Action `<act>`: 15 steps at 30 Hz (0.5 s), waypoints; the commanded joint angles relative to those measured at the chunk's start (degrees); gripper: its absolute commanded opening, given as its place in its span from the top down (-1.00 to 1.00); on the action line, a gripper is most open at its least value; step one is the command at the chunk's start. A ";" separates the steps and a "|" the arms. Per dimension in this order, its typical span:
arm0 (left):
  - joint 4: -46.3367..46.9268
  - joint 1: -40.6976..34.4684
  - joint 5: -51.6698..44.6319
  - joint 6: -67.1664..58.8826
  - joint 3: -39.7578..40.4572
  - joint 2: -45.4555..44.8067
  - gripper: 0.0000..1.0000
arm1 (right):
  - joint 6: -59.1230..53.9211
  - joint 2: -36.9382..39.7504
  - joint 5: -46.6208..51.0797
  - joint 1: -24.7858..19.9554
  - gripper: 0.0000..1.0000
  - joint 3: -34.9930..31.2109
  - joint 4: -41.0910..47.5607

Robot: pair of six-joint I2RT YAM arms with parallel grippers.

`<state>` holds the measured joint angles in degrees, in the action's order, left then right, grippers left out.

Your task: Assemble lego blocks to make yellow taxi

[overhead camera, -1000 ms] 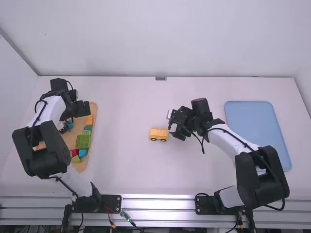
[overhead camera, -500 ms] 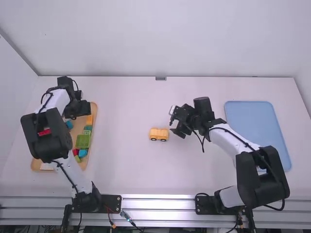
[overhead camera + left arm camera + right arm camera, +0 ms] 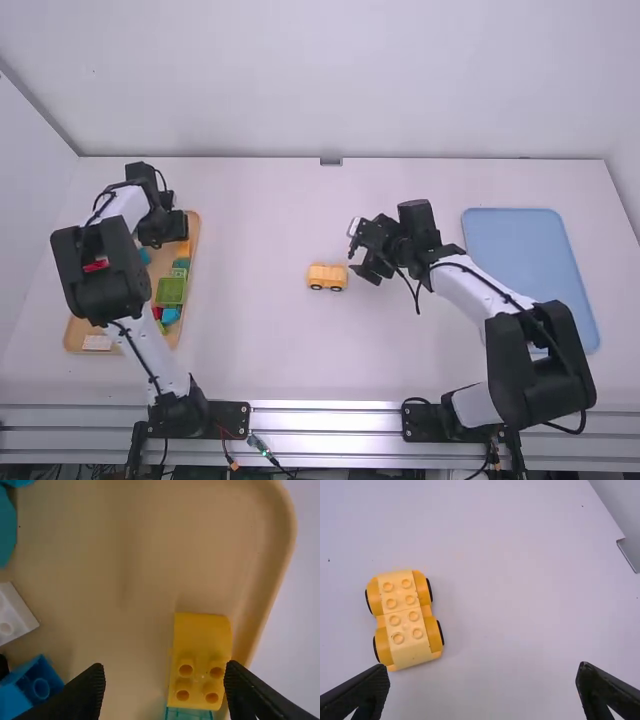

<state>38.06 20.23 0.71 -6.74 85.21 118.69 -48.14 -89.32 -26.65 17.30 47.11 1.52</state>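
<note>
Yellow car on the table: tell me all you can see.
The yellow car looks like smooth plastic: four black wheels under rounded yellow arches, eight bare studs on top in two groups of four. It stands upright on the table. The open right gripper hovers beside it, apart.

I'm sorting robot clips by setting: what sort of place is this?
Probably a robotics lab or test station: two robot arms fixed to a metal rail, a bare white table, and a tray of toy blocks.
</note>
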 commanded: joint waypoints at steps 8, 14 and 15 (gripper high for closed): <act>-2.12 -3.41 0.70 -1.01 -2.84 0.59 -0.24 | 0.35 1.33 -0.28 0.37 -0.98 -0.17 0.24; -3.13 -2.69 4.72 2.86 -3.93 0.59 -0.11 | 0.37 1.33 -0.33 0.33 -0.98 -0.17 0.46; -3.13 -2.51 4.70 2.89 -4.02 0.59 -0.09 | 0.35 1.33 -0.33 0.33 -0.98 -0.17 0.46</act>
<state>34.83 16.97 3.53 -5.34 81.93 118.69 -48.12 -89.34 -26.65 17.30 47.11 1.72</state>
